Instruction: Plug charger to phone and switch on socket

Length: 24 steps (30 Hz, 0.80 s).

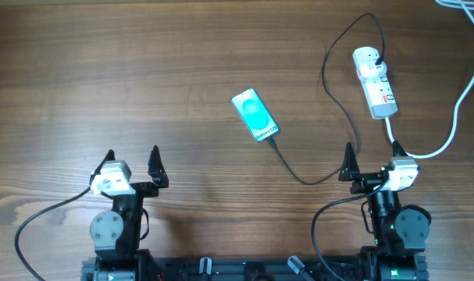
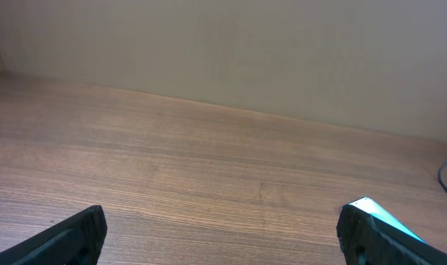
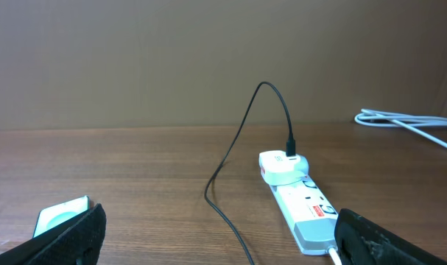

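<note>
Although the black charger cable point(image 3: 290, 140) reaches the near end of the Galaxy S25 phone point(image 1: 254, 115) at mid-table, I cannot tell whether its tip is seated. It is best to confirm that, then press the white power strip's point(image 1: 376, 92) red switch squarely. The left gripper point(image 1: 132, 165) and right gripper point(image 1: 371, 168) are spread wide, empty and touching nothing.

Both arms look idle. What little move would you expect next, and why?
Probably the right arm reaches forward to the power strip to press its switch. The charger cable already seems to meet the phone, though I cannot tell whether it is seated, and both jaws stand open, empty.
</note>
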### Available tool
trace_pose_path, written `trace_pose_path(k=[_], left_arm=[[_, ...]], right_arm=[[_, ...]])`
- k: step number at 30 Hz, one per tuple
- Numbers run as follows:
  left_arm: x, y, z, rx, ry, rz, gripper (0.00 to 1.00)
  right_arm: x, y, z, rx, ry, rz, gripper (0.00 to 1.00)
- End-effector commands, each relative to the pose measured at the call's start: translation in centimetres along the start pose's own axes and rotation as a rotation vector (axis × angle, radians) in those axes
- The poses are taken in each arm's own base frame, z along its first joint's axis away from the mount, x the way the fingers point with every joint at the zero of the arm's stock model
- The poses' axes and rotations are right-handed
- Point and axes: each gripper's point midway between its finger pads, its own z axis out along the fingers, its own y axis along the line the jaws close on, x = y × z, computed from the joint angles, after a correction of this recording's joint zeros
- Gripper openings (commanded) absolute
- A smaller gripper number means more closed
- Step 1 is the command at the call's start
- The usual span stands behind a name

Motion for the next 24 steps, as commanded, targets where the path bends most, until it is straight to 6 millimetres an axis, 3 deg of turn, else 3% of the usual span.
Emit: trace_pose_path(k=[1,24], left_arm=[[0.03,-0.09,-0.02,0.009,-0.003,0.019,1.0],[0.03,-0.09,-0.02,0.009,-0.003,0.019,1.0]], right_arm=[[-0.28,-0.05,-0.07,0.005,-0.014,-0.014,1.0],[-0.28,-0.04,-0.07,0.005,-0.014,-0.015,1.0]])
